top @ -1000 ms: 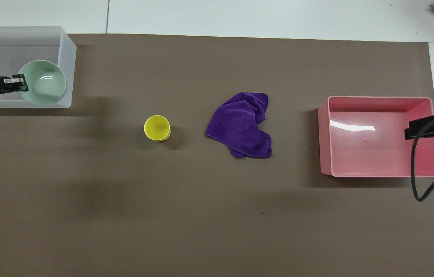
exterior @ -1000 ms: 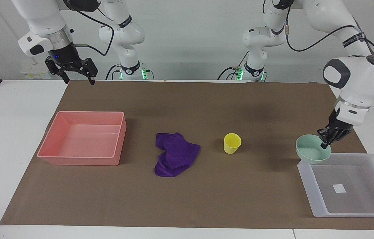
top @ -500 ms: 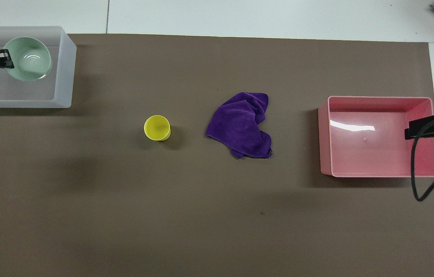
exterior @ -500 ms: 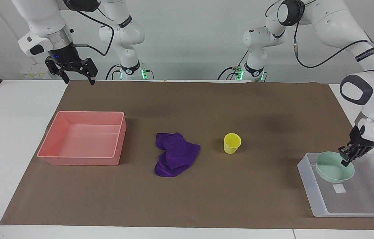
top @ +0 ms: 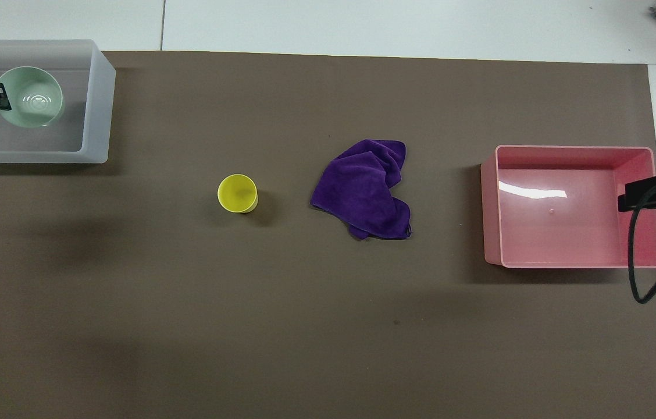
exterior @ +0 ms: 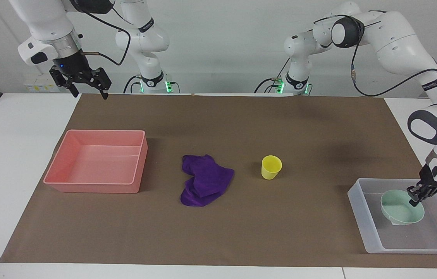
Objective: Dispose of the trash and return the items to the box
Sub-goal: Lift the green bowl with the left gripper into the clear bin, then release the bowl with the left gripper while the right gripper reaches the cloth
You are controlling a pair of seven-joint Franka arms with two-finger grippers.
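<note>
My left gripper [exterior: 413, 201] [top: 2, 98] is shut on the rim of the mint-green bowl [exterior: 398, 210] [top: 34, 105]. It holds the bowl low inside the translucent box [exterior: 358, 211] [top: 96, 105] at the left arm's end of the table, and the bowl covers the box's white sticker. The yellow cup [exterior: 271, 167] [top: 237, 193] stands upright on the brown mat mid-table. Beside it, toward the right arm's end, the purple cloth [exterior: 205, 182] [top: 366, 189] lies crumpled. My right gripper [exterior: 90, 95] [top: 653, 195] waits open and empty, high in the air.
A pink rectangular bin [exterior: 98, 186] [top: 491, 209] stands empty on the mat toward the right arm's end, under the raised right gripper's side. The right arm's black cable [top: 633, 256] dangles over that bin's end wall. White table borders the mat.
My left gripper carried the bowl from above the box's edge to over its middle and lowered it inside. The right gripper shifted slightly; cup and cloth stayed put.
</note>
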